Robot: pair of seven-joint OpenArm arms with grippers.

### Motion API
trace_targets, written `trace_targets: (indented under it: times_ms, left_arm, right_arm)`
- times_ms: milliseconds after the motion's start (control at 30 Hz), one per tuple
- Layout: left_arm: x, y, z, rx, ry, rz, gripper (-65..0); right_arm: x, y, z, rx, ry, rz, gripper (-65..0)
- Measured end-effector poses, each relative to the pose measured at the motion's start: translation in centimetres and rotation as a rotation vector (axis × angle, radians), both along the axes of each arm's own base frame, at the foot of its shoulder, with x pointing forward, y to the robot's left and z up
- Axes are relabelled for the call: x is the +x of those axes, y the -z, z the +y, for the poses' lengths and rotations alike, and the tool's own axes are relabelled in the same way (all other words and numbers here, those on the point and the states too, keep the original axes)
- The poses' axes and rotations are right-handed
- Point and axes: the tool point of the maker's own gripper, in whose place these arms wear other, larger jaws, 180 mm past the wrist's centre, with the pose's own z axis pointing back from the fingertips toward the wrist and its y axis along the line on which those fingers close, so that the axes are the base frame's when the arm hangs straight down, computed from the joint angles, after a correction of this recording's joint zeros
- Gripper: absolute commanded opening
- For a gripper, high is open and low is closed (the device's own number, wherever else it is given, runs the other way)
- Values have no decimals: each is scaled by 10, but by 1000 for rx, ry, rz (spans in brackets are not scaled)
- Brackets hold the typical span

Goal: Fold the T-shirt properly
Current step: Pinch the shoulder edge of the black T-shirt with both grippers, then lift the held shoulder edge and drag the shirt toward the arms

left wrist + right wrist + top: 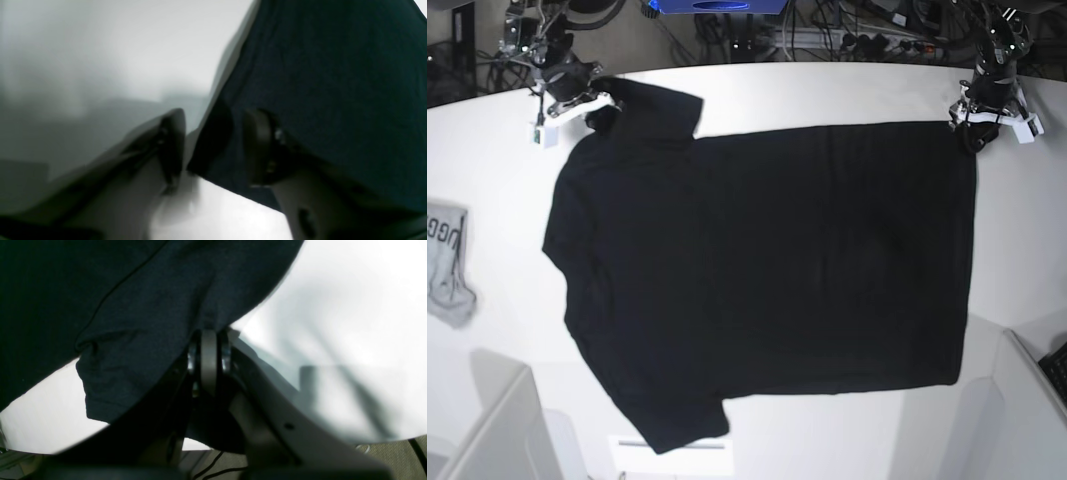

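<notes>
The black T-shirt (767, 270) lies spread flat on the white table (827, 90), its sleeves toward the left of the base view. My right gripper (590, 108) is at the far sleeve's edge. In the right wrist view, that gripper (209, 337) is shut on a bunched fold of the T-shirt (133, 306). My left gripper (974, 128) stands at the far right hem corner. In the left wrist view, its jaws (213, 133) are apart, straddling the corner edge of the T-shirt (333, 83), with a gap showing beside the cloth.
A small grey cloth with lettering (447, 262) lies at the table's left edge. White box walls stand at the near left (497, 430) and near right (1027, 400). Cables and equipment (827, 30) crowd the floor behind the table.
</notes>
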Motion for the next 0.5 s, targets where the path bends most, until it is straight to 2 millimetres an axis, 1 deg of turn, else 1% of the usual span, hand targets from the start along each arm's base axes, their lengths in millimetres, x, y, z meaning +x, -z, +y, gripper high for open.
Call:
trace_targets:
  times_ms: [67, 133, 167, 400, 500]
  left_arm:
    - [-1, 2, 0, -2, -2, 4, -522]
    - [-3, 3, 0, -7, -1, 11, -622]
    - [-3, 4, -1, -8, 0, 16, -650]
    - [-4, 3, -1, -7, 3, 18, -650]
    - [-10, 2, -2, 2, 13, 31, -650]
  right_arm:
    - [0, 0, 0, 0, 0, 1, -650]
    - [0, 0, 0, 0, 0, 0, -650]
    - [0, 0, 0, 0, 0, -1, -650]
    - [1, -2, 0, -3, -1, -4, -650]
    - [-9, -5, -9, -8, 41, 17, -650]
